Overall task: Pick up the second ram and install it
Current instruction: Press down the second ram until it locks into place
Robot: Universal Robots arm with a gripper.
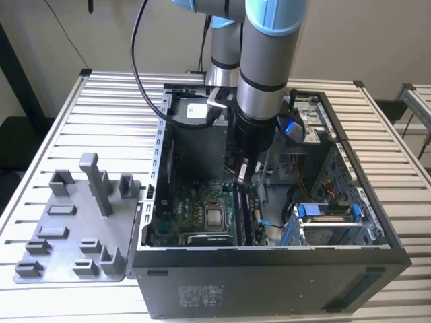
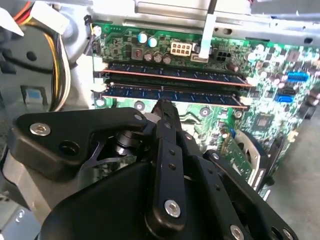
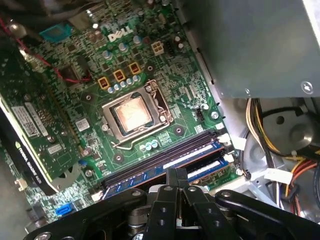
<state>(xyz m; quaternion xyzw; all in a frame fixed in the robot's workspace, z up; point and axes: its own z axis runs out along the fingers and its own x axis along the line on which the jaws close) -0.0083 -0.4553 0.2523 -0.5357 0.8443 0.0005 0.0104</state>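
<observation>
On the exterior view's left sits the grey fixture tray (image 1: 74, 235); right of it the open computer case (image 1: 269, 269), where my gripper (image 1: 242, 176) hangs over the motherboard (image 1: 195, 215). In the second wrist view my fingers (image 2: 167, 130) look pressed together, tip just above the second ram (image 2: 170, 93), which seems seated in its slot beside another stick (image 2: 170, 74). The first wrist view shows the processor socket (image 3: 132, 112) near those slots.

The second ram (image 2: 170, 95) stands edge-up, seated in the motherboard (image 2: 280, 60) slot.
</observation>
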